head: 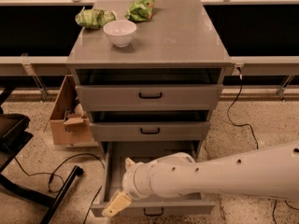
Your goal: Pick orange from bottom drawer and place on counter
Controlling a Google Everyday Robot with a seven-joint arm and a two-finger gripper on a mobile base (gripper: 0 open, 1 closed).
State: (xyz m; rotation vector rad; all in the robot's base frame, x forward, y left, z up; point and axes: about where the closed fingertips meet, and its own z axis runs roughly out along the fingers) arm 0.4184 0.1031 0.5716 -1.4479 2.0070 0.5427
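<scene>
At the left edge of the frame, a black stand (11, 139) stood on the speckled floor, with a black cable (60, 169) trailing beside it. A cardboard box (65, 120), open at the top, sat against the left side of the grey desk.

On the counter (182, 36), in the upper middle of the frame, two green snack bags (95, 17) (142, 7) lay along the far edge. A white bowl (120, 32) stood upright just in front of them.

The top drawer (187, 97) and the middle drawer (187, 130) each carried a black handle. The bottom drawer (196, 206) was pulled well out.

The gripper (117, 204) was at the lower left of centre, over the front left corner of the bottom drawer. It was fully open. The white arm (224, 176) ran from the right edge of the frame across the drawer and covered most of its interior. The orange could not be seen.

A second black cable (243, 111) ran down the floor at the right.
</scene>
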